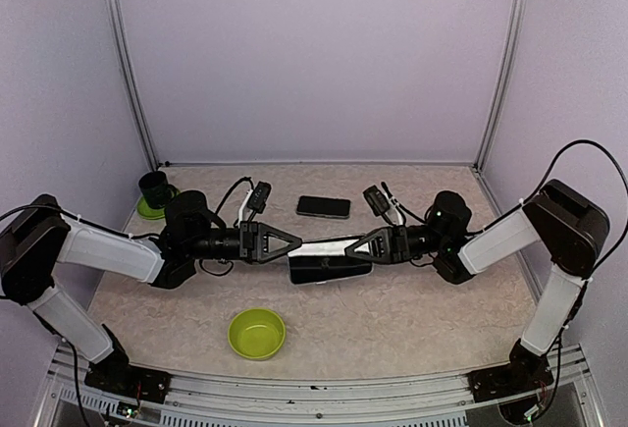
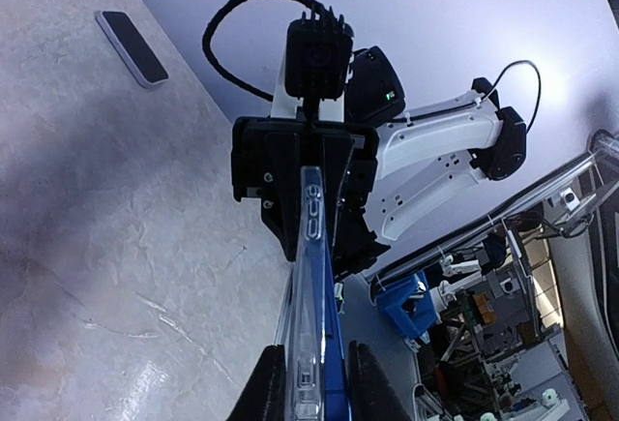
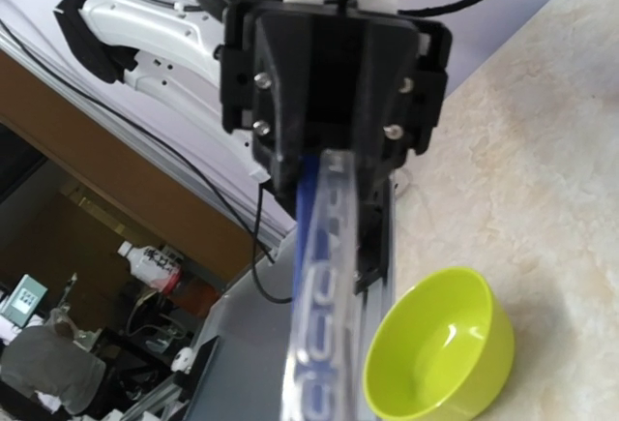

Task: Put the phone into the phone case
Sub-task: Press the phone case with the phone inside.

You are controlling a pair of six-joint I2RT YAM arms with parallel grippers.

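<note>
A blue phone (image 2: 332,344) lies against a clear phone case (image 2: 308,276), and the pair is held edge-up above the table's middle (image 1: 329,250). My left gripper (image 2: 309,368) is shut on one end of the pair and my right gripper (image 1: 361,245) is shut on the other end. The two grippers face each other. In the right wrist view the case (image 3: 329,295) and the phone's blue edge (image 3: 305,208) run up into the left gripper (image 3: 334,82). That view does not show the right gripper's own fingertips. How far the phone sits inside the case is unclear.
A second dark phone (image 1: 323,207) lies flat on the table behind the grippers; it also shows in the left wrist view (image 2: 132,47). A green bowl (image 1: 257,333) stands at the near middle. A dark cup on a green saucer (image 1: 154,189) stands at the far left.
</note>
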